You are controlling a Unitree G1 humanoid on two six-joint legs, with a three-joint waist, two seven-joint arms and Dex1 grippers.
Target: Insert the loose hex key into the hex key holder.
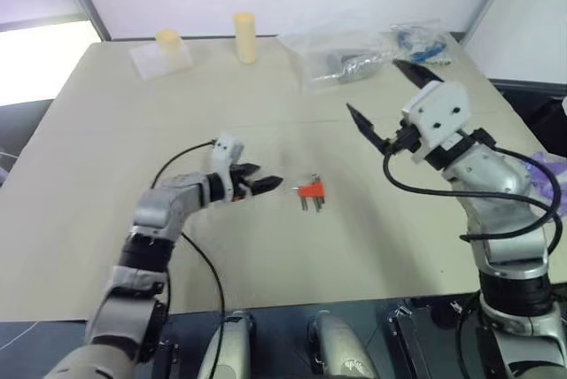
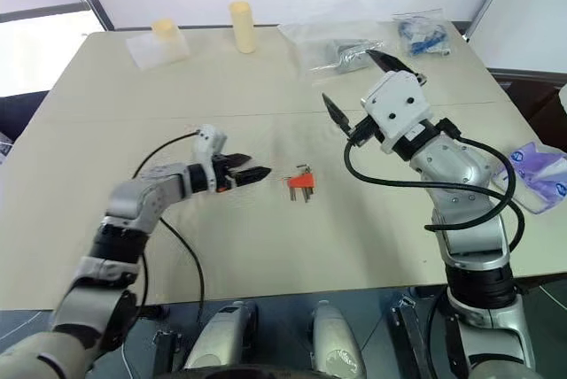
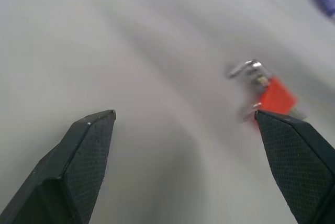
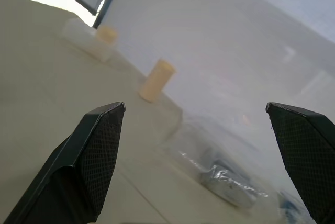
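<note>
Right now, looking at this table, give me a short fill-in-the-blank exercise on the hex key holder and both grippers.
1. The hex key holder lies on the table and its plastic body is ____ in colour.
2. The left gripper is ____, with nothing between its fingers.
3. The right gripper is raised above the table and is ____.
4. The gripper nearer the holder is the ____ one.

Missing words: red; open; open; left

No text, label, brand, number or sign can be read on anything lying on the desk (image 1: 106, 149).
</note>
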